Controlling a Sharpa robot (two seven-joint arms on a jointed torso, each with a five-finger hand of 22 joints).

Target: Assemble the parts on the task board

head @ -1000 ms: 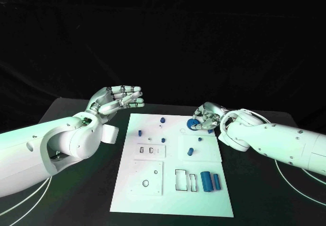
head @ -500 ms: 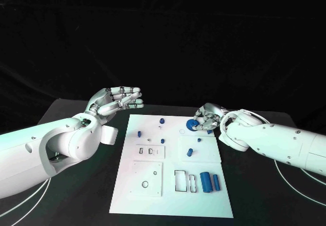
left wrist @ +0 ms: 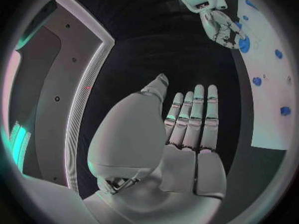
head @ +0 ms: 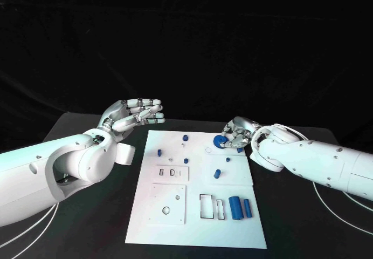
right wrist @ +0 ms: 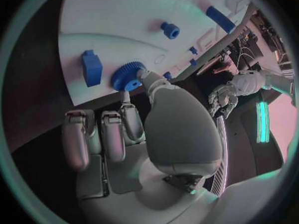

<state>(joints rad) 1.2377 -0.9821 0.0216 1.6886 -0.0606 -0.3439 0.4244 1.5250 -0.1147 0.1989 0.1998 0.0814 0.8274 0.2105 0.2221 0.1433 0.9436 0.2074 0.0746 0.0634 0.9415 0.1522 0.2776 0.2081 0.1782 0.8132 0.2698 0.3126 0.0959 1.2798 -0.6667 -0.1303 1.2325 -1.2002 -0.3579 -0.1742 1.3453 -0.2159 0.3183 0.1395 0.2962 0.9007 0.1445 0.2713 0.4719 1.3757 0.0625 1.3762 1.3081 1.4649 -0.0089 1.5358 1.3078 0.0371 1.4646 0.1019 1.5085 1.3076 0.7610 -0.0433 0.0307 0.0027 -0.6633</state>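
Observation:
The white task board [head: 198,216] lies in the middle of the table. My right hand [head: 239,134] hovers at its far right corner and pinches a blue gear [head: 221,141] between thumb and finger, just above the board. The right wrist view shows the gear [right wrist: 127,76] close to the board surface, beside a blue block [right wrist: 92,67]. My left hand [head: 133,115] is raised off the board's far left corner, fingers apart and holding nothing. In the left wrist view its fingers [left wrist: 198,119] are stretched out straight.
Two blue bars [head: 240,208] lie side by side near the board's front right, next to a rectangular slot [head: 209,206]. A blue piece [head: 218,174] and small blue pegs [head: 160,152] stand further back. White cables [head: 336,200] trail on the table at the right.

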